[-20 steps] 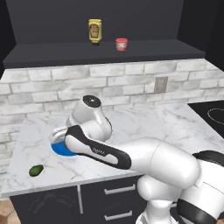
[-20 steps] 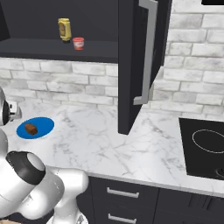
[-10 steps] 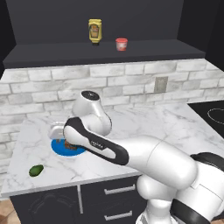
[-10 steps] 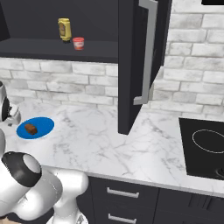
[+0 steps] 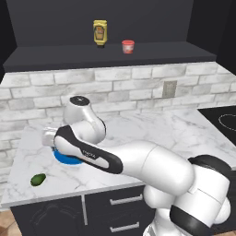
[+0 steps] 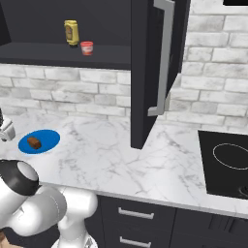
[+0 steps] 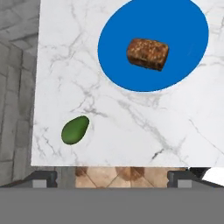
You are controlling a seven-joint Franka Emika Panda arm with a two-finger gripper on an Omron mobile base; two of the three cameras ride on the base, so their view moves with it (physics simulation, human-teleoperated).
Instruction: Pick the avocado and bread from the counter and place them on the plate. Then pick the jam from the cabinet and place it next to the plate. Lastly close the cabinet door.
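Left base view: yellow bottle [image 5: 100, 32] bears a dark label, writing unreadable.

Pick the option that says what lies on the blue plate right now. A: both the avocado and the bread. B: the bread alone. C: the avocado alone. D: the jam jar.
B: the bread sits alone on the plate, while the avocado lies apart on the counter near its edge, and the jam stands on the cabinet shelf.
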